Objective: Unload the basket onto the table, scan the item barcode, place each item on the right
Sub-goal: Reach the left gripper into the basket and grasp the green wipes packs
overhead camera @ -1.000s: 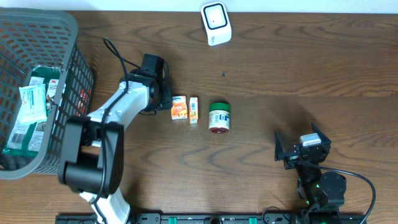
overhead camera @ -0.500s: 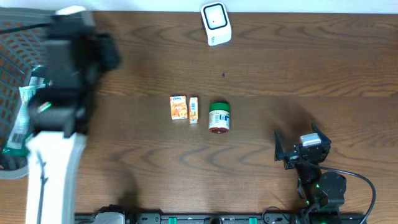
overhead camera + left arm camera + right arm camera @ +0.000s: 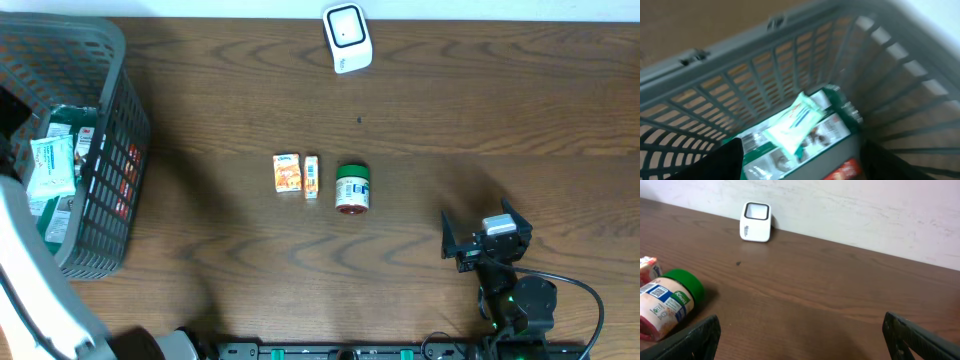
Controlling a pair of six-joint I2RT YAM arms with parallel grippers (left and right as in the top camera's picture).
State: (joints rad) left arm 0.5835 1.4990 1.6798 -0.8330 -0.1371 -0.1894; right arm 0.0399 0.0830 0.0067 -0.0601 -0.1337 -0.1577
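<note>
The left arm (image 3: 35, 300) is seen only as a blurred white link at the worktop's (image 3: 420, 110) near left corner. The left gripper (image 3: 800, 165) is held with fingers (image 3: 725, 162) spread wide — nothing gripped. The right gripper (image 3: 455, 242) is set low by the near right corner, jaws fully parted, empty.

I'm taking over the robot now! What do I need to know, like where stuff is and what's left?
Left gripper: open, empty, above the grey basket, which holds packets, a white packet on top.
Right gripper: open, empty, low over the table, right side.
On the table, in a row: orange box, small box, green-lidded jar on its side.
Scanner at the far edge.
Done: cannot tell what was scanned.
Left: pick an item, show its barcode to the scanner.
</note>
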